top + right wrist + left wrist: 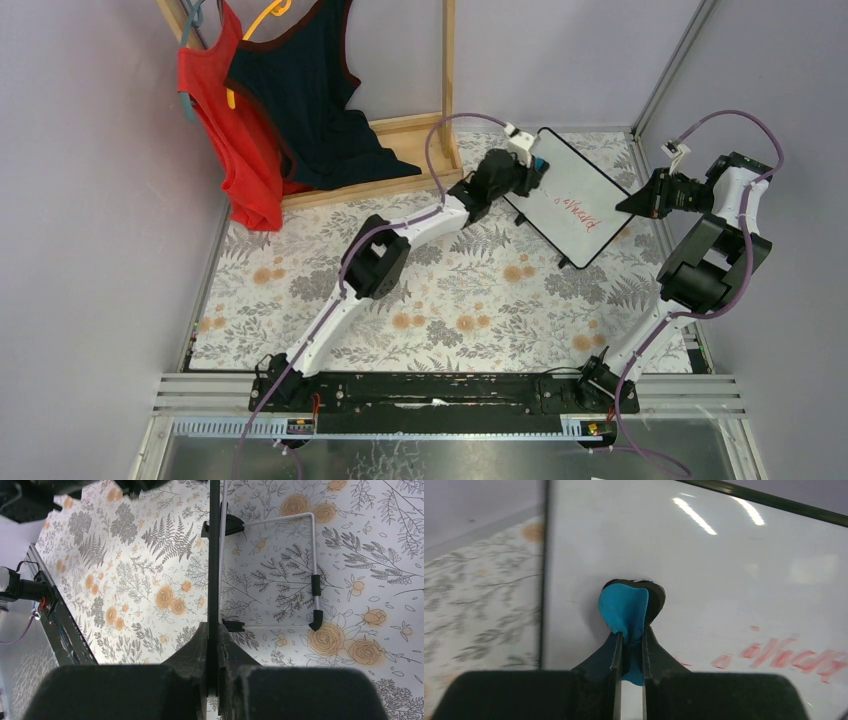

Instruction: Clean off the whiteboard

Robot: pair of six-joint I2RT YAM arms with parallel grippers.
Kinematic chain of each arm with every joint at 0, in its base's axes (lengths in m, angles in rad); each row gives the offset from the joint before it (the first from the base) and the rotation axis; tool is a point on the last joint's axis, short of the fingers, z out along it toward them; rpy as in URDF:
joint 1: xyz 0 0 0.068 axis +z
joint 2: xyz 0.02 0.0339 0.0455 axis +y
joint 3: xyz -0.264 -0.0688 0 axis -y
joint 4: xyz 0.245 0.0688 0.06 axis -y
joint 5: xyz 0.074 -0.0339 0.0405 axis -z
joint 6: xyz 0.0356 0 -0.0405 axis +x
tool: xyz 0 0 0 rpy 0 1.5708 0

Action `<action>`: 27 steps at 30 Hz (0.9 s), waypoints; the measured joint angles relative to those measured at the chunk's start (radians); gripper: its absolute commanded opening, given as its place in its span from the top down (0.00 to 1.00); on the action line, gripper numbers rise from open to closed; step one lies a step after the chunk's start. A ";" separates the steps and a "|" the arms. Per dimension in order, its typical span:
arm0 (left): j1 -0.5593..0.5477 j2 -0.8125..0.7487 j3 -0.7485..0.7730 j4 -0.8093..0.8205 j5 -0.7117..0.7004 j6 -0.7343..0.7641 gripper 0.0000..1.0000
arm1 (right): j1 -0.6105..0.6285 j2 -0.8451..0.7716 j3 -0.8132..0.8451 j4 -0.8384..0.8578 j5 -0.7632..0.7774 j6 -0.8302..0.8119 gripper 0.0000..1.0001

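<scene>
The whiteboard (570, 195) stands tilted at the back right of the table, with red writing (577, 212) on its face. In the left wrist view its white face (724, 580) fills the frame, the red marks (794, 657) at lower right. My left gripper (630, 637) is shut on a small blue eraser (624, 610), which presses against the board near its left edge. My right gripper (214, 630) is shut on the whiteboard's black edge (214, 555), seen edge-on, holding it from the right side (632, 203). The wire stand (314, 570) shows behind the board.
A wooden rack (410, 130) with a red top (240, 140) and a dark top (310, 110) on hangers stands at the back left. A floral cloth (450, 310) covers the table. Grey walls close in on both sides.
</scene>
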 measured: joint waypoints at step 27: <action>-0.013 -0.013 -0.070 0.051 -0.083 0.029 1.00 | -0.009 0.000 -0.007 -0.052 0.005 -0.017 1.00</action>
